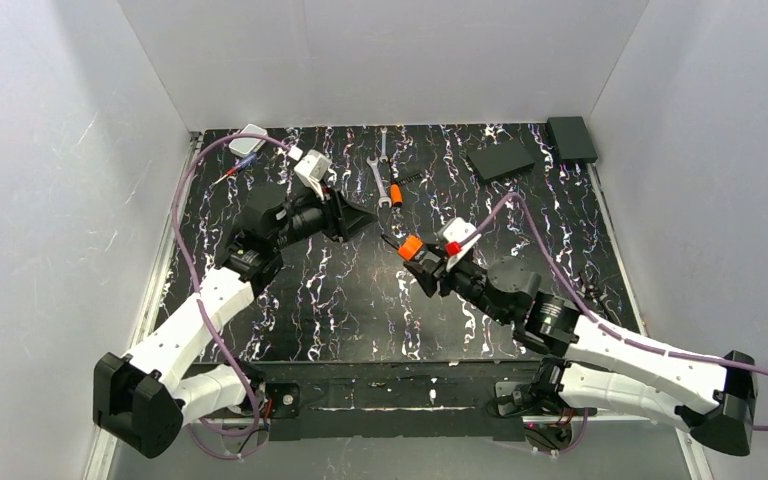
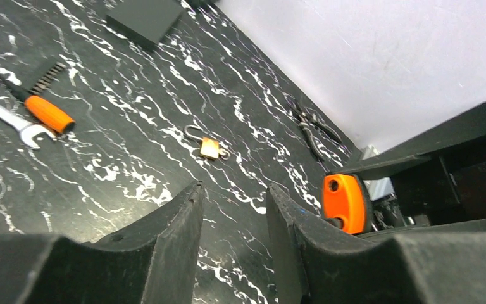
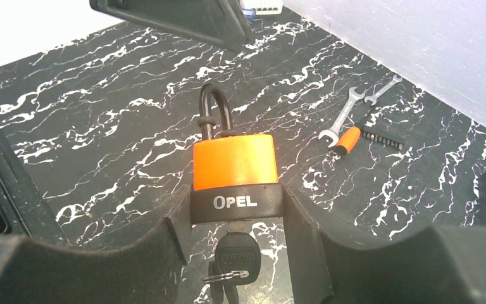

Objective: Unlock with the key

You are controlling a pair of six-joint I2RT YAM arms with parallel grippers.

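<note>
An orange padlock with a black base marked OPEL is held upright between the fingers of my right gripper, which is shut on its base. Its dark shackle points away from the camera. The key, dark-headed, sits in the bottom of the padlock, with a ring and spare keys hanging from it. My left gripper is open and empty, hovering just left of the padlock. From above, the left gripper and the held padlock are a short gap apart.
A small brass padlock lies on the black marbled table. Silver wrenches and an orange-handled tool lie at the back middle. Two black boxes sit back right, and a white box sits back left.
</note>
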